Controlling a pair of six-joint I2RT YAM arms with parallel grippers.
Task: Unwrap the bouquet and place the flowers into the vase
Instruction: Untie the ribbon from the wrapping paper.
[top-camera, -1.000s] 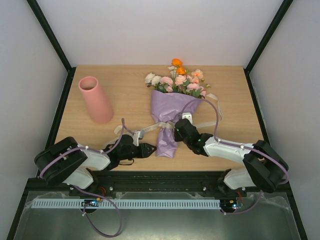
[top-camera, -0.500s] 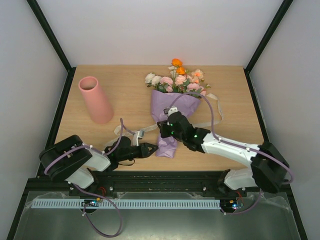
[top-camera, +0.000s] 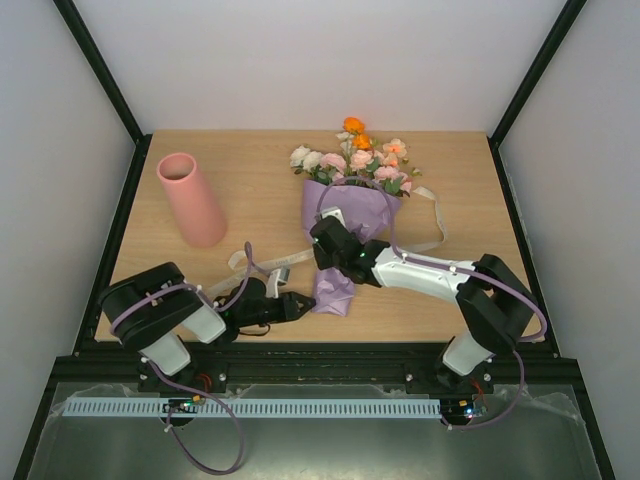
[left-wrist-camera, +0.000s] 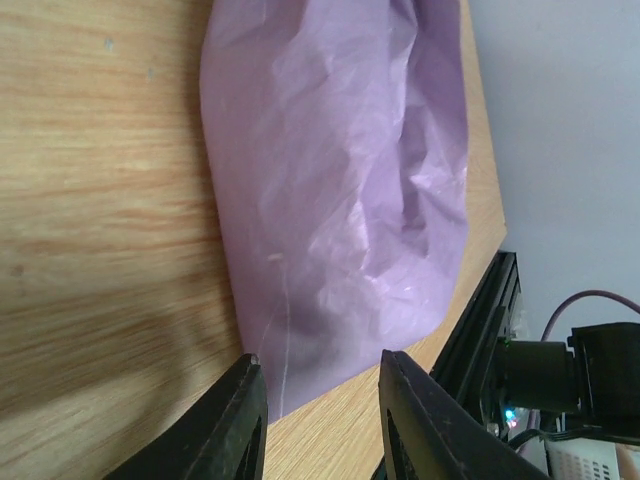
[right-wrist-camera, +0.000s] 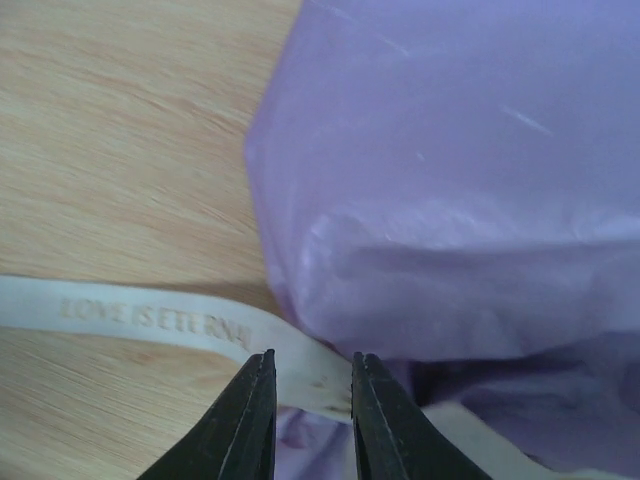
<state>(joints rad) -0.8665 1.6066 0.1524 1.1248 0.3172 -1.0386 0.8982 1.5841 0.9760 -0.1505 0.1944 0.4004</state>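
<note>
The bouquet (top-camera: 345, 215) lies flat near the middle of the counter (top-camera: 260, 170), blooms pointing to the far edge and the narrow tail of its cone to the near edge. The flowers (top-camera: 362, 160) fan out of the lilac wrapping paper (left-wrist-camera: 330, 200): pink, cream and peach heads, with two small orange ones farthest back. A cream ribbon (right-wrist-camera: 150, 315) crosses the cone's waist, and its loose ends trail over the wood on both sides (the words LOVE IS ETERNAL are printed along it).

The right pincer (right-wrist-camera: 312, 360) sits over the cone's left flank at the waist. Its fingers are parted by a narrow gap, and the ribbon runs across just beyond the tips; whether it is caught there cannot be told.

The left pincer (left-wrist-camera: 320, 365) lies low on the counter, aimed at the cone's tail. Its fingers stand about a third open and hold nothing, with the crumpled paper end just ahead of the tips.

The vase (top-camera: 190, 198), a plain salmon-pink cylinder, stands well apart at the left of the counter with its mouth open.
</note>
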